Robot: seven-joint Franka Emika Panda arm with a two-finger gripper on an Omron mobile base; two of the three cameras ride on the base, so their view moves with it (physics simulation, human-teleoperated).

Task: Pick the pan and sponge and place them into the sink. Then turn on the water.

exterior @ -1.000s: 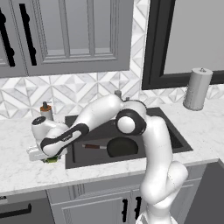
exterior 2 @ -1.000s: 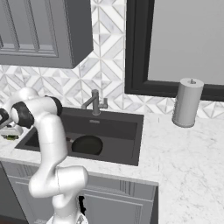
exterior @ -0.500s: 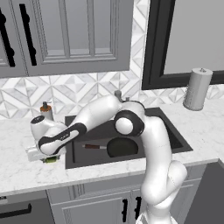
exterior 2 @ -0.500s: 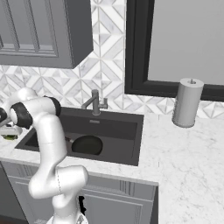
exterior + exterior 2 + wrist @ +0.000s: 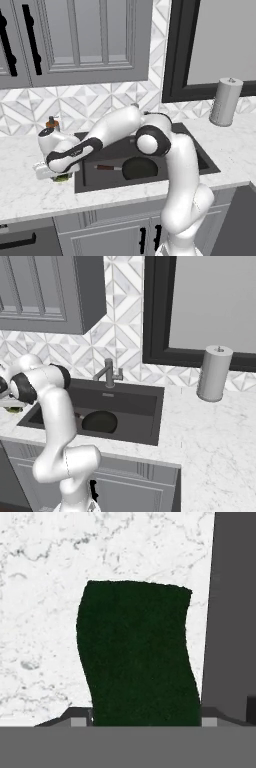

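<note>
The sink is a black basin set in the white marble counter, and everything here is placed from it. Inside the sink, toward its front, lies the pan, round and black, with its dark reddish handle pointing toward the basin's left wall; from the right base view the pan lies in the near left part of the basin, partly behind the arm. The faucet stands at the middle of the sink's back rim, with no stream under its spout. The arm reaches across the basin and down to the counter just left of the sink's left edge, where the gripper is lowered over the sponge, of which only a green and yellow sliver shows beneath the hand. In the hand view the sponge shows its dark green top held just off the marble, close under the hand, with the sink's dark edge beside it. The fingers stand on either side of the sponge, pressing on it. A soap dispenser stands behind the hand, left of the sink's back corner. A paper towel roll stands well to the right of the sink.
</note>
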